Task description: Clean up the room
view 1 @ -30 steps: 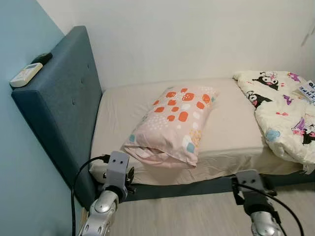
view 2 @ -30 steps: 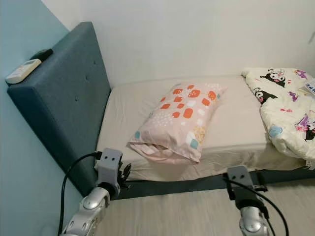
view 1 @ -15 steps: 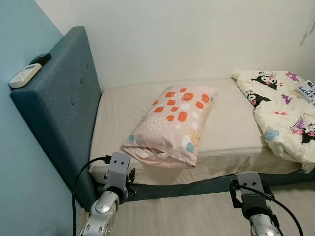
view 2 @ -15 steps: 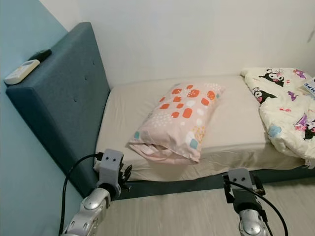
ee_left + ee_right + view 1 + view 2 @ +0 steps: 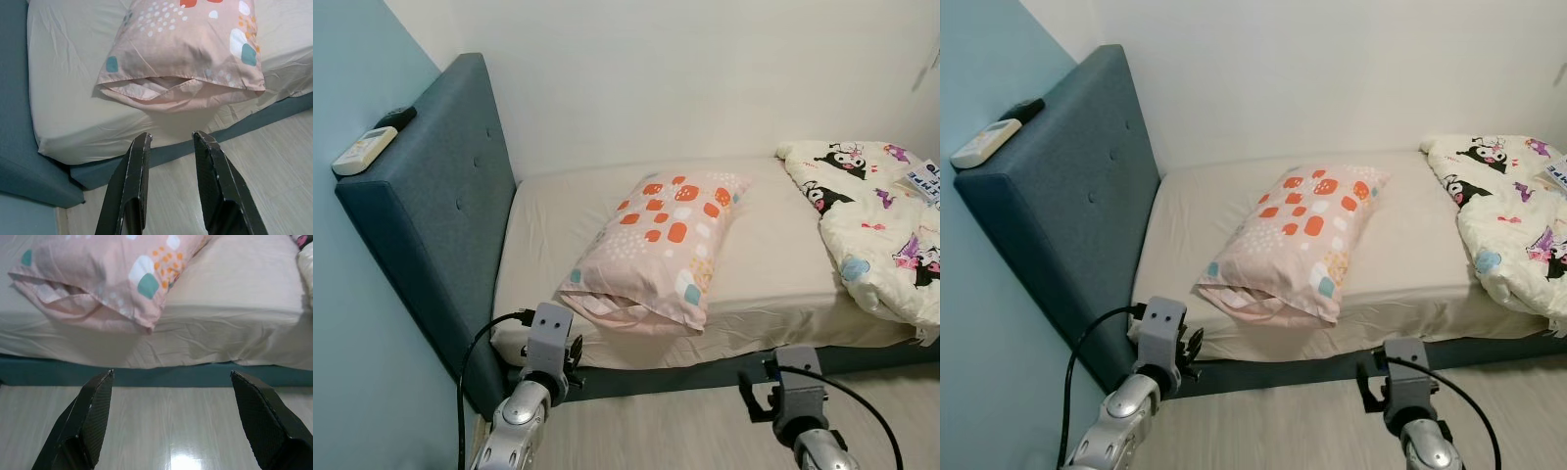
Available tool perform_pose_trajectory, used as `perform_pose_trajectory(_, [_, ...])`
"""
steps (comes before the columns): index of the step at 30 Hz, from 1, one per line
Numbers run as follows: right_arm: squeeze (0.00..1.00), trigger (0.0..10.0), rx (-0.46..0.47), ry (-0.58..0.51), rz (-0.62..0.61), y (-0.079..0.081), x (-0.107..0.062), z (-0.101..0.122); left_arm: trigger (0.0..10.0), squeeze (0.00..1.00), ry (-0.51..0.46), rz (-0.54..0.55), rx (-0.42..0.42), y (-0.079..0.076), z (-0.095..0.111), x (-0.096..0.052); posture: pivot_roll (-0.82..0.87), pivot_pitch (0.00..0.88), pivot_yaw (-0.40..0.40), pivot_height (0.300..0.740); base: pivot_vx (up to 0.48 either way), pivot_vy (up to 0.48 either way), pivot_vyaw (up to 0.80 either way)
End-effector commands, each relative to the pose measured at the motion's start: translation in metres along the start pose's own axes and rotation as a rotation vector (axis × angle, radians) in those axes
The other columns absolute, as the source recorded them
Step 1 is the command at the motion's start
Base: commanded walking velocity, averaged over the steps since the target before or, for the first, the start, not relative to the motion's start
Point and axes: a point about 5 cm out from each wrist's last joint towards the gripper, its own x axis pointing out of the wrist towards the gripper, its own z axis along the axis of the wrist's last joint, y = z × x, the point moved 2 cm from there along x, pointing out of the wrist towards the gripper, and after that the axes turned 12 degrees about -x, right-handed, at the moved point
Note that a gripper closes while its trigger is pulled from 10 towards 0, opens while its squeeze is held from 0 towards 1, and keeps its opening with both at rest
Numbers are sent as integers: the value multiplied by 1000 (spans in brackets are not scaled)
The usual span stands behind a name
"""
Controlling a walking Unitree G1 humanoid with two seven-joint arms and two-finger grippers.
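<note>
A pink pillow (image 5: 661, 245) with orange and teal patches lies askew on the beige mattress (image 5: 773, 264), its open end at the bed's front edge. A cream cartoon-print quilt (image 5: 881, 235) is bunched at the right end of the bed. My left gripper (image 5: 171, 137) hovers low over the floor before the pillow's open end (image 5: 178, 90), fingers (image 5: 137, 161) slightly apart and empty. My right gripper (image 5: 172, 376) is wide open over the floor, facing the mattress side below the pillow's corner (image 5: 142, 318). Both arms (image 5: 533, 382) are low in front of the bed.
A tall blue-grey headboard (image 5: 431, 215) stands at the left, with a white remote (image 5: 364, 149) and a black one (image 5: 396, 116) on top. A printed booklet (image 5: 925, 178) rests on the quilt. Pale wood floor (image 5: 685, 431) runs along the bed's dark base.
My right arm has shifted to the left, closer to the pillow's side of the bed. The left arm, pillow and quilt stay as they were.
</note>
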Motion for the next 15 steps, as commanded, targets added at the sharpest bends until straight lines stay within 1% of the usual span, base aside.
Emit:
perform_pose_trajectory(1, [0, 10000, 5, 27, 17, 6, -2, -6, 10000, 0, 8, -1, -1, 1, -3, -1, -59, 43, 11, 740, 0, 0, 0])
perform_pose_trajectory(2, [0, 10000, 6, 50, 7, 4, -3, -10, 10000, 0, 8, 0, -1, 1, -3, -1, -57, 44, 11, 740, 0, 0, 0])
perform_pose_trajectory(3, [0, 10000, -12, 65, 4, 2, -4, -14, 10000, 0, 8, 1, -1, 1, -2, 0, -57, 44, 11, 740, 0, 0, 0])
perform_pose_trajectory(12, [0, 10000, -53, 75, 12, -5, -4, -15, 10000, 0, 6, -1, -2, 1, -2, 0, -56, 48, 11, 740, 0, 0, 0])
perform_pose_trajectory(14, [0, 10000, -71, 74, 13, -7, -4, -15, 10000, 0, 6, -1, -2, 1, -2, 0, -55, 49, 9, 740, 0, 0, 0])
perform_pose_trajectory(15, [0, 10000, -97, 85, 12, -10, -4, -17, 10000, 0, 6, 1, -2, 2, -2, -1, -55, 49, 9, 740, 0, 0, 0])
